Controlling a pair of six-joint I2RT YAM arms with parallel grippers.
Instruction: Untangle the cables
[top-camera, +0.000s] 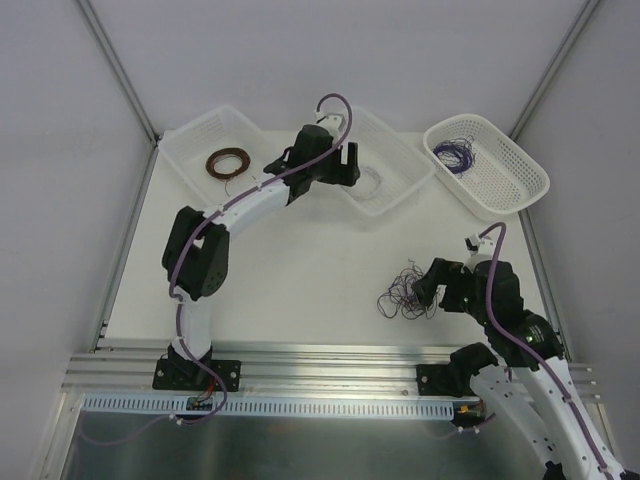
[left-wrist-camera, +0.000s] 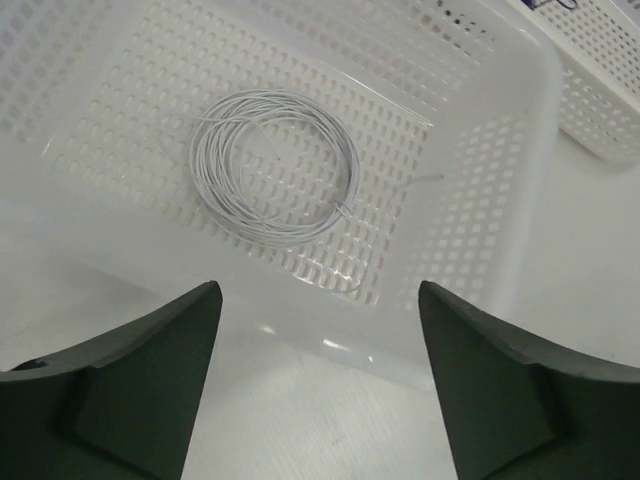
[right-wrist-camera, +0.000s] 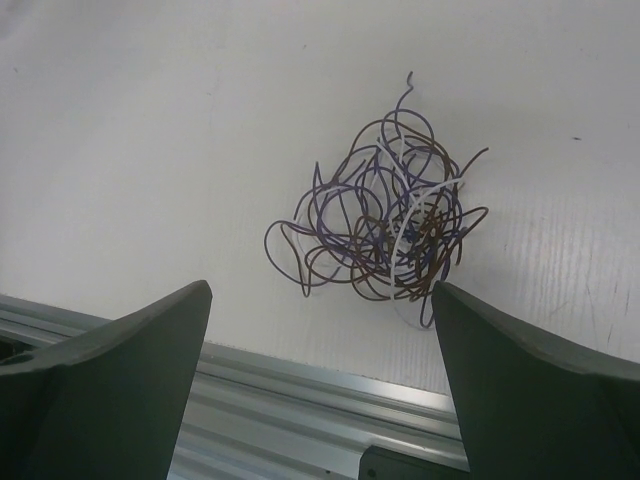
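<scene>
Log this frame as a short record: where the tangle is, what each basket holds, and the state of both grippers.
tangle: purple, brown and white wires, loose on the table
left basket: brown coil
middle basket: whitish coil
right basket: purple coil
left gripper: open, empty, over the middle basket
right gripper: open, empty, facing the tangle

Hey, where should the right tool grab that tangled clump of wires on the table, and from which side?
Probably the loose loop sticking out at the clump's left edge in the right wrist view, coming straight down from above. It lies flat, apart from the dense knot, so a pinch there should catch one or two strands, not the whole mass.
</scene>
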